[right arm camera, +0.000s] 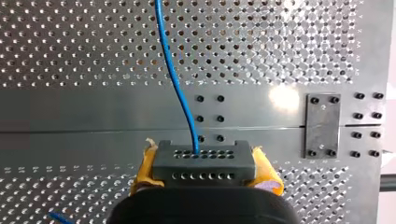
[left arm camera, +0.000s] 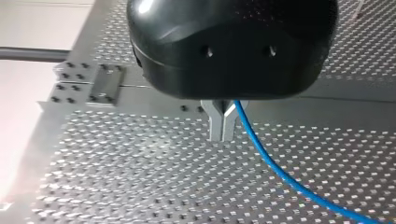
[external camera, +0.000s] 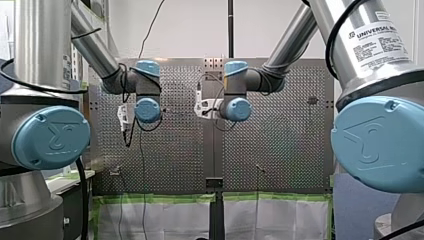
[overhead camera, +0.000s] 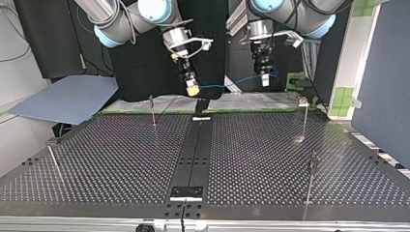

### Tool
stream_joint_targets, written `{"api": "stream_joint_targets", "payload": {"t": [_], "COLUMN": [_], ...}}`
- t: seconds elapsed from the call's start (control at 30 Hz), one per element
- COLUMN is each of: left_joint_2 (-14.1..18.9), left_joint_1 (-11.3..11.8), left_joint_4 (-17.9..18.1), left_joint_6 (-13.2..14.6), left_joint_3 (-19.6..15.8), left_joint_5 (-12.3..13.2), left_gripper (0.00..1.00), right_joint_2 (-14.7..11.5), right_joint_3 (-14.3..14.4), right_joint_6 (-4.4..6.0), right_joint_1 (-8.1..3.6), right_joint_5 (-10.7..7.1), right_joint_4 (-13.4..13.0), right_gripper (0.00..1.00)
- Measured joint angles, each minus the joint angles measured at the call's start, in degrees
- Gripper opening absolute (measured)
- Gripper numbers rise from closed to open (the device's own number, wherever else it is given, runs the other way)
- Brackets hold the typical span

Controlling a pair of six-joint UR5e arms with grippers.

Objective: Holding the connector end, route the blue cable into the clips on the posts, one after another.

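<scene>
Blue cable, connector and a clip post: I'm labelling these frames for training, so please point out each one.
blue cable (right arm camera: 173, 79), right wrist view, the stretch ahead of the connector.
connector (right arm camera: 204, 164), right wrist view, middle of its grey holed face.
clip post (overhead camera: 303, 101), top view, the clip at its top.

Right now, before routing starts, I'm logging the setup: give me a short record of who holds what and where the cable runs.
right pincer: shut on the connector, yellow pads
left pincer: shut on the blue cable
cable span: hangs in the air between the two pincers
posts: no cable in any clip
</scene>
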Motion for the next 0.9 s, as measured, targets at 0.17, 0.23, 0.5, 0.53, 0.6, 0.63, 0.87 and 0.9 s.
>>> {"api": "stream_joint_targets", "payload": {"t": [0.17, 0.23, 0.5, 0.53, 0.6, 0.63, 0.87, 0.9], "left_joint_2": [2.93, 4.22, 6.34, 6.40, 6.50, 6.58, 7.36, 7.50], "left_joint_1": [0.74, 0.98, 1.93, 2.09, 2.40, 2.62, 3.69, 3.84], "left_joint_4": [-1.83, -2.35, -3.84, -4.08, -4.61, -5.07, -8.56, -9.09], "left_joint_6": [-0.05, 0.00, -0.14, -0.18, -0.26, -0.24, -1.07, -1.32], "left_joint_3": [0.79, 1.03, 2.23, 2.47, 3.02, 3.48, 6.98, 7.51], "left_joint_5": [-0.02, -0.02, 0.02, 0.00, -0.01, -0.01, 0.08, 0.10], "left_gripper": [0.00, 0.00, 0.00, 0.00, 0.00, 0.00, 0.00, 0.00], "right_joint_2": [0.00, -0.01, -0.16, -0.21, -0.33, -0.39, -2.28, -2.59], "right_joint_3": [-1.59, -2.23, -5.16, -5.61, -6.66, -7.12, -10.71, -11.21], "right_joint_6": [-1.08, -1.04, -0.63, -0.63, -0.72, -0.79, -0.75, -0.69], "right_joint_1": [0.49, 0.57, 0.62, 0.63, 0.63, 0.64, 0.83, 0.85], "right_joint_5": [-0.07, -0.12, -1.41, -1.56, -1.95, -2.14, -3.30, -3.35], "right_joint_4": [2.34, 3.11, 5.54, 5.98, 7.01, 7.46, 11.05, 11.55], "right_gripper": [0.00, 0.00, 0.00, 0.00, 0.00, 0.00, 0.00, 0.00]}}
